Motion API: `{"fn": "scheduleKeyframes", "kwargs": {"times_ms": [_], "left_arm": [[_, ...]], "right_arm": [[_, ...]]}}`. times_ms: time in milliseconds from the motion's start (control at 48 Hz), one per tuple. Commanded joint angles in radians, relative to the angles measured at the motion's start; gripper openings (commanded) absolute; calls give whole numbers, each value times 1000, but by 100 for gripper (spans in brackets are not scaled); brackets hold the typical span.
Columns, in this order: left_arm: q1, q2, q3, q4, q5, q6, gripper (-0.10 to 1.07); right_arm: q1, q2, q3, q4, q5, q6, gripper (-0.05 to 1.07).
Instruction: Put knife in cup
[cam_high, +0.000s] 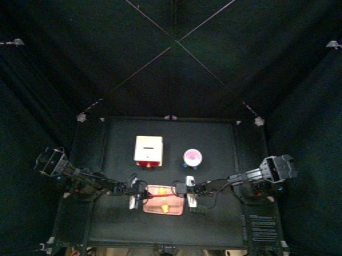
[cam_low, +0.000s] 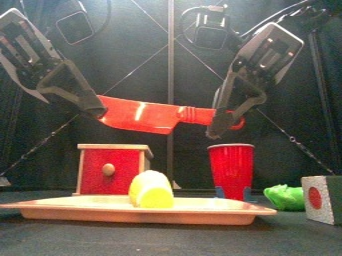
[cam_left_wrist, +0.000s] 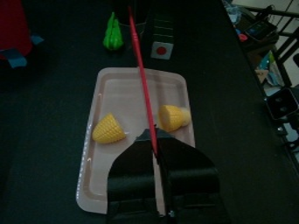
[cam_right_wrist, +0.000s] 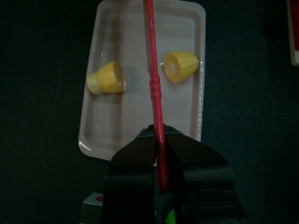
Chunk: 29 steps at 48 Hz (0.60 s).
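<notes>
The red knife (cam_low: 144, 115) hangs level in the air above the tray, one end in each gripper. My left gripper (cam_low: 94, 102) is shut on its left end and my right gripper (cam_low: 221, 125) on its right end. In both wrist views the knife shows edge-on as a thin red line (cam_left_wrist: 142, 79) (cam_right_wrist: 156, 79) running out from shut jaws (cam_left_wrist: 149, 144) (cam_right_wrist: 159, 140). The cup (cam_low: 231, 170) stands upright behind the tray's right part, below the right gripper. In the top view it is a small pale round shape (cam_high: 194, 156).
A pink tray (cam_low: 80, 207) at the table's front holds two yellow pieces (cam_left_wrist: 108, 129) (cam_left_wrist: 176, 115). A red-and-wood box (cam_low: 114, 168) stands behind it on the left. A green piece (cam_low: 283, 195) and a block with a red dot (cam_low: 321, 198) lie at the right.
</notes>
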<state>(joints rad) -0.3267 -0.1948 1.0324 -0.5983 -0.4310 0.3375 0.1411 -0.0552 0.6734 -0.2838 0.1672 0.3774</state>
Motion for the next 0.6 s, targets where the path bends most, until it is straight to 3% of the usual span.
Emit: {"fn": "scheduleKeyframes", "kwargs": {"times_ms": [0,167,438,583], "left_arm": [[5,6,-20,8,-20,3,23],[8,6,-15,8,-60,0,33],[37,2,-3,-15,-110,-6,78],[52,-11,2,-75,-163,-3,90]], "right_arm": [[-12,-37,-15,2,-43,2,41],[-15,-51,-9,6,-43,2,41],[-18,-104,23,28,-48,3,41],[-18,-138,55,63,-46,3,41]]}}
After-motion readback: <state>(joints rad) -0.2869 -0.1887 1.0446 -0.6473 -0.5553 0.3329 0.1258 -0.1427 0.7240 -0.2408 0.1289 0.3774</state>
